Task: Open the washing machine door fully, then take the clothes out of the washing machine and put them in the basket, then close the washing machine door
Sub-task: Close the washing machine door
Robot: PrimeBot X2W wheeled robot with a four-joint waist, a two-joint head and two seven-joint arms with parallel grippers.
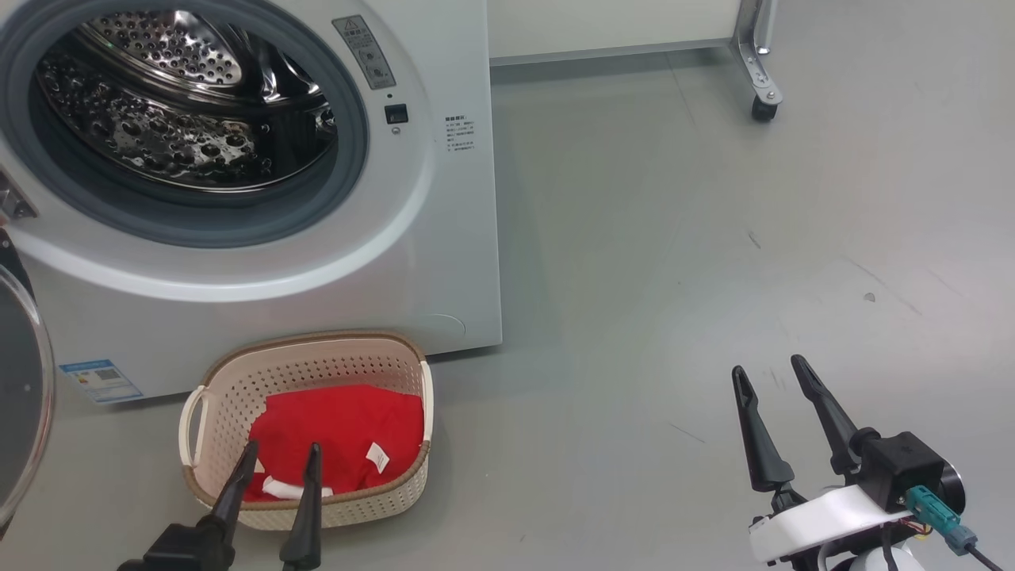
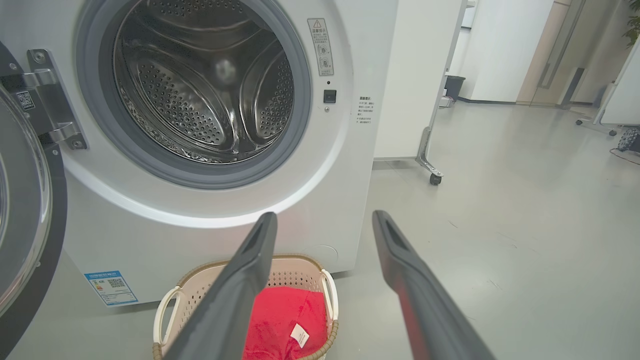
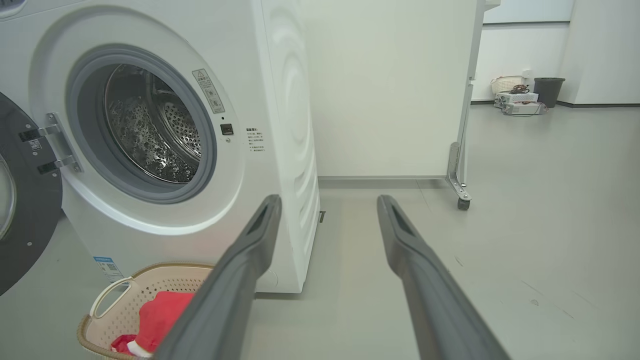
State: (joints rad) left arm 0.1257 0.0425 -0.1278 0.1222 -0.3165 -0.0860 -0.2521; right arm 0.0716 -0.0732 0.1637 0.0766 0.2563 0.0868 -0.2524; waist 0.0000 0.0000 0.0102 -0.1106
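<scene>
done: bright red clothes (image 1: 341,432) in cream perforated plastic basket (image 1: 309,371) | to do: we close open black-rimmed round glass door (image 3: 35,220) | left pincer (image 1: 283,446), right pincer (image 1: 767,366): released

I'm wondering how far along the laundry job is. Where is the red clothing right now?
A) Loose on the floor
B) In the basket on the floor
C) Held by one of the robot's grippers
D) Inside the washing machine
B: the red clothing lies in the basket in front of the washing machine, whose drum looks empty.
</scene>
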